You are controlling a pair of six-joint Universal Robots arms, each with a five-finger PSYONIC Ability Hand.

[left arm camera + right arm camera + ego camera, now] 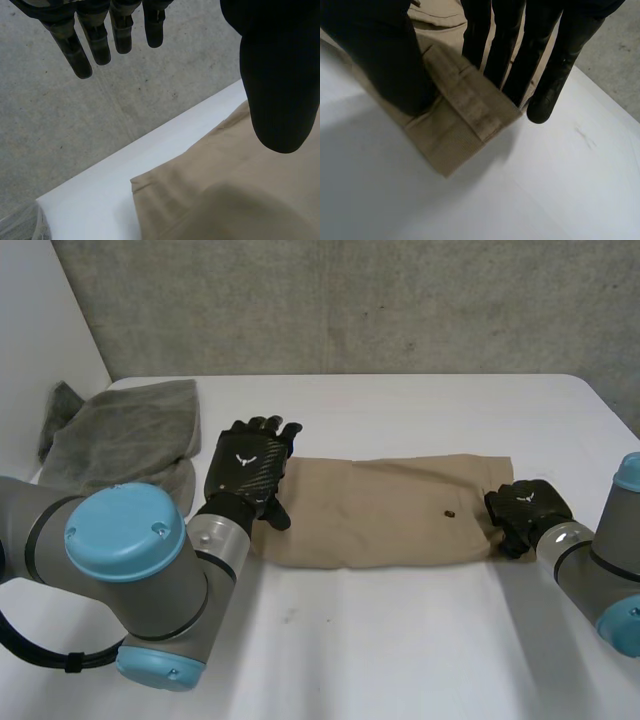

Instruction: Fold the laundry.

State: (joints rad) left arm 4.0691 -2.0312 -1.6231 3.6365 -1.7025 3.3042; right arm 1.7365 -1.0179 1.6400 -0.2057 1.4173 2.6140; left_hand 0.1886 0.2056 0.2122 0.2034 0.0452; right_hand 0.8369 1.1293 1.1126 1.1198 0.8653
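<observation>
Tan garment (380, 510) lies folded flat on the white counter (400, 660), centre frame in the head view. Small dark spot (449, 512) right of its centre, too small to identify. Right hand (522, 512) pinches the garment's right-end hem between thumb and fingers. Left hand (248, 472), fingers straight, covers the left end. White emblem (243, 461) on its back, no lettering legible. Grey cloth (125, 435) bunched upper left.

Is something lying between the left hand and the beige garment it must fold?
Nothing visible does. The left hand is open right over the left end of the beige garment. The grey cloth lies aside, past that end.
</observation>
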